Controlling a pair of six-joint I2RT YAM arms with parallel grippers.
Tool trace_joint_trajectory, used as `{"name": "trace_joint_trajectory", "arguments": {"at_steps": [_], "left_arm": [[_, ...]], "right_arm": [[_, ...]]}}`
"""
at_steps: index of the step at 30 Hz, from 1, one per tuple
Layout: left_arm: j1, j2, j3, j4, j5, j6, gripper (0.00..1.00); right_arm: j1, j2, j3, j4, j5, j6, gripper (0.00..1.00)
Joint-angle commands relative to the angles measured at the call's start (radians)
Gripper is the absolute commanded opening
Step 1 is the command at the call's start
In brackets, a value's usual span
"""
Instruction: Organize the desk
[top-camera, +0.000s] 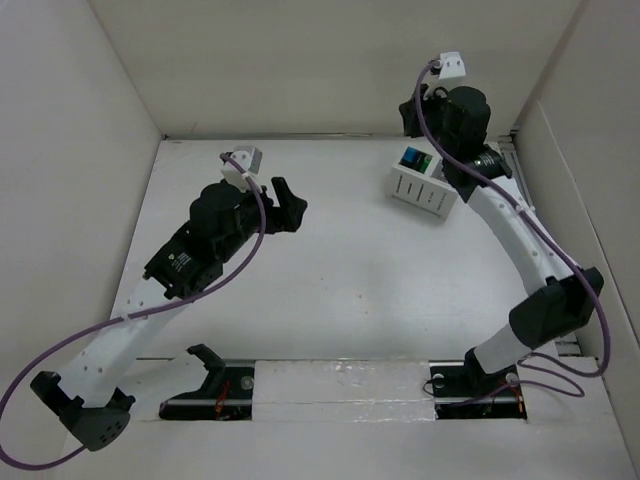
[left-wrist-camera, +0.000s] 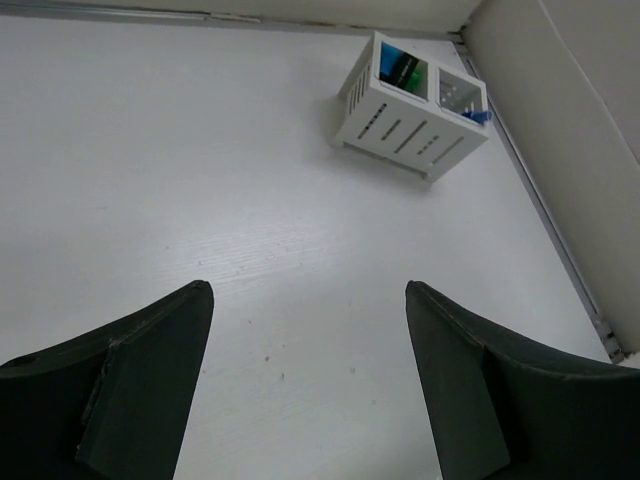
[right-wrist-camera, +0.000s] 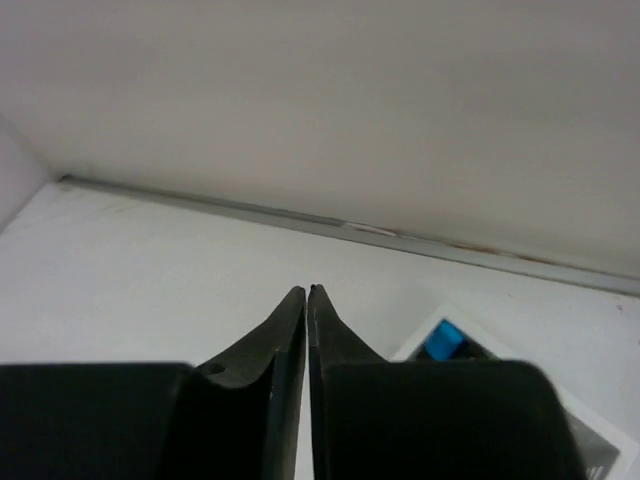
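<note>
The desk (top-camera: 350, 290) is a wide white tabletop with walls around it. My left gripper (top-camera: 290, 205) hangs over its middle left, open, and the left wrist view shows only bare desk (left-wrist-camera: 150, 150) between its fingers (left-wrist-camera: 170, 340), gripper (left-wrist-camera: 308, 290). At the back right stands a white slotted holder box (top-camera: 425, 192) with blue and green items (top-camera: 415, 160) in one compartment. My right gripper (top-camera: 408, 118) is raised beside the back wall, just behind the holder. In the right wrist view it (right-wrist-camera: 307, 290) is shut with nothing between the fingertips.
The holder box (left-wrist-camera: 410, 135) sits close to the right wall, a blue piece (left-wrist-camera: 478, 116) poking over its near rim. Its corner (right-wrist-camera: 598, 425) with a blue item (right-wrist-camera: 443, 340) shows under the right gripper. Two slots lie at the near edge by the arm bases (top-camera: 210, 385).
</note>
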Motion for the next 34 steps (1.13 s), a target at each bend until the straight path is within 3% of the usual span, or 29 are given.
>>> {"name": "trace_joint_trajectory", "arguments": {"at_steps": [1, 4, 8, 13, 16, 17, 19, 20, 21, 23, 28, 34], "left_arm": [[-0.005, -0.011, -0.058, 0.075, 0.132, 0.037, 0.74], [-0.005, -0.057, -0.112, 0.144, 0.197, 0.051, 0.74], [-0.071, -0.083, -0.131, 0.156, 0.081, 0.066, 0.76], [-0.071, -0.087, -0.108, 0.124, 0.029, 0.034, 0.76], [-0.071, -0.106, -0.109, 0.124, -0.010, -0.003, 0.76], [-0.071, -0.109, -0.111, 0.128, -0.016, -0.014, 0.76], [-0.071, -0.109, -0.109, 0.124, -0.028, -0.058, 0.77], [-0.071, -0.107, -0.109, 0.118, -0.028, -0.069, 0.77], [-0.071, -0.107, -0.109, 0.113, -0.031, -0.092, 0.77], [-0.071, -0.106, -0.119, 0.104, -0.047, -0.119, 0.78], [-0.071, -0.081, -0.086, 0.052, -0.131, -0.201, 0.79], [-0.071, -0.092, -0.106, 0.022, -0.122, -0.279, 0.81]], "right_arm": [[0.144, -0.117, 0.048, -0.141, -0.047, -0.077, 0.07], [0.246, -0.211, 0.010, -0.266, 0.030, -0.069, 0.00], [0.457, -0.343, -0.166, -0.388, 0.201, 0.001, 0.00], [0.533, -0.504, -0.440, -0.375, 0.208, 0.200, 0.00], [0.554, -0.581, -0.637, -0.291, 0.151, 0.245, 0.17], [0.568, -0.599, -0.668, -0.286, 0.157, 0.248, 0.30], [0.568, -0.607, -0.715, -0.297, 0.153, 0.224, 0.46], [0.568, -0.605, -0.725, -0.312, 0.145, 0.207, 0.60], [0.568, -0.595, -0.732, -0.329, 0.149, 0.187, 0.63], [0.568, -0.582, -0.737, -0.378, 0.168, 0.172, 0.70], [0.579, -0.627, -0.784, -0.329, 0.177, 0.133, 0.71], [0.570, -0.598, -0.828, -0.226, 0.052, 0.121, 0.73]]}}
